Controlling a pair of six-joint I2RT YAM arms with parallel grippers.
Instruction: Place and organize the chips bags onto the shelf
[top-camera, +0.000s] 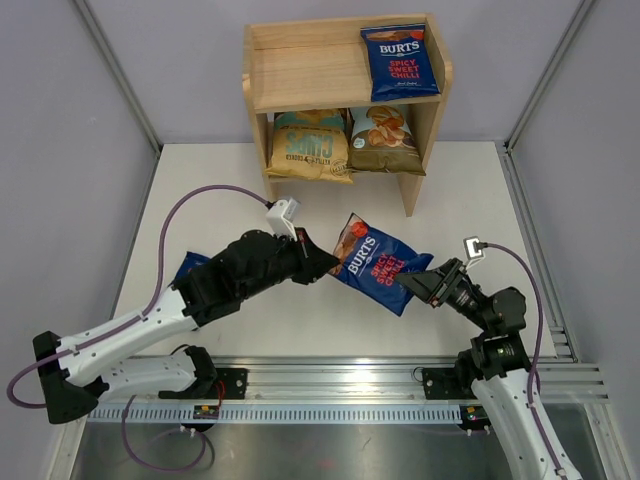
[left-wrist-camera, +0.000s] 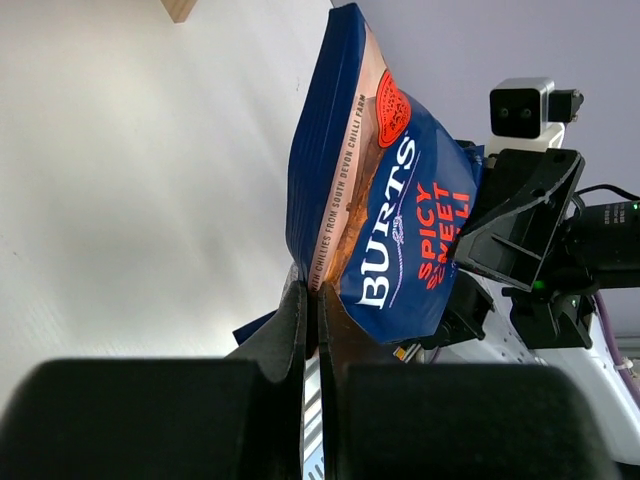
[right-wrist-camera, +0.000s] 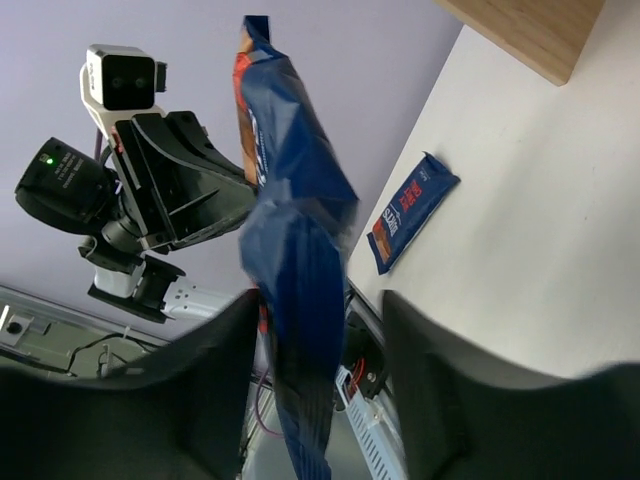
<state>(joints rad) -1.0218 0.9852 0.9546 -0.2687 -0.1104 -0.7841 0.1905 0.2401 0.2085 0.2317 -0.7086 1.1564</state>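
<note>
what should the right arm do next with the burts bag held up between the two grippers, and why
Probably close the right gripper on the Burts bag. The bag's end sits between its open fingers, with gaps on both sides, while the left gripper pinches the opposite edge. The right needs a firm hold before the left lets go.

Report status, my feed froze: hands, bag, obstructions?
Left hand shut on Burts bag, held aloft. Right hand open, straddling its other end. Spare bag on table, off shelf route.
</note>
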